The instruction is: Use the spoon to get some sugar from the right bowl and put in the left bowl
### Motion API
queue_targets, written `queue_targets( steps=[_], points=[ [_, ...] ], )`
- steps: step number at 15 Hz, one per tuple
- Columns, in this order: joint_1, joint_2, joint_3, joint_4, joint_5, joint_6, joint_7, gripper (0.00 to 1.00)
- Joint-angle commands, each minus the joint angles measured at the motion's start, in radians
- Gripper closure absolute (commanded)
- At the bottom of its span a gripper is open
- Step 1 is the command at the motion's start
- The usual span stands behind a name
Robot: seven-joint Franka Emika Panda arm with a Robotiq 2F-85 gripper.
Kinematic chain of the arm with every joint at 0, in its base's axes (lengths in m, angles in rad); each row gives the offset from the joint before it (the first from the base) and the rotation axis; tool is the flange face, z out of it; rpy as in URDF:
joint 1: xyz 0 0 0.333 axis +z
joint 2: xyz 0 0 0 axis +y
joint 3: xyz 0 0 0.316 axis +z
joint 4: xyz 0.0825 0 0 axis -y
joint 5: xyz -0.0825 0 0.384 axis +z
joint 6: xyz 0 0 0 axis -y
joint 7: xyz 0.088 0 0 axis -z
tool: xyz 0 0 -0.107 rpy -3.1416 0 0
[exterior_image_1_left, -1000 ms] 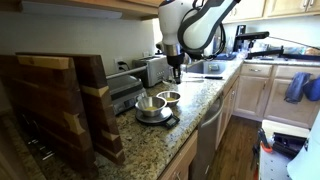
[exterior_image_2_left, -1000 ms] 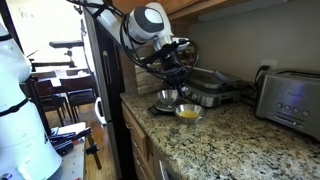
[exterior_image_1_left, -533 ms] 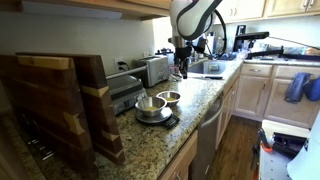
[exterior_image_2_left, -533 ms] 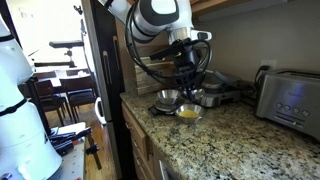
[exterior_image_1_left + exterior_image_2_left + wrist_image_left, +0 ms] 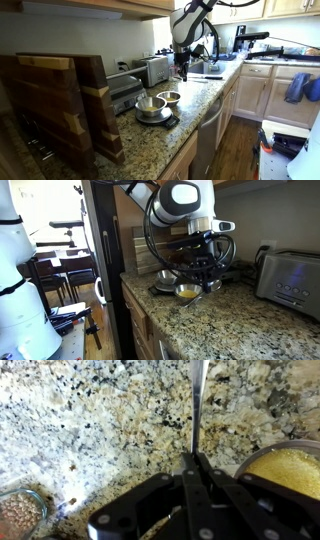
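My gripper [image 5: 195, 457] is shut on the spoon [image 5: 197, 400], a thin silver handle running up to the top edge of the wrist view; its scoop end is out of view. The gripper [image 5: 208, 275] hangs over the granite counter just beside the right bowl [image 5: 187, 292], a shiny metal bowl with yellowish contents, also at the right edge of the wrist view [image 5: 285, 465]. The left bowl [image 5: 166, 278], metal with a pale inside, stands just behind it. Any sugar on the spoon cannot be made out. The gripper also shows in an exterior view [image 5: 181, 65], beyond the bowls.
A toaster [image 5: 290, 280] stands on the counter past the gripper, and a dark grill [image 5: 122, 90] sits behind the bowls. Wooden cutting boards [image 5: 60, 100] lean at the counter's end. A small glass jar [image 5: 18, 515] of brownish grains sits at the wrist view's lower left.
The gripper with the spoon has moved from over the bowls sideways along the counter toward the toaster and slightly down. The bowls have not moved.
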Motion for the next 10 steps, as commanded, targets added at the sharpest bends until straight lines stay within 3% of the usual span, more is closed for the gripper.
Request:
queue_targets(
  steps=[1,10],
  points=[
    [-0.028,0.079,0.009,0.072,0.046,-0.012,-0.043,0.97],
    [-0.089,0.220,0.031,0.158,0.110,0.020,-0.117,0.97]
  ],
)
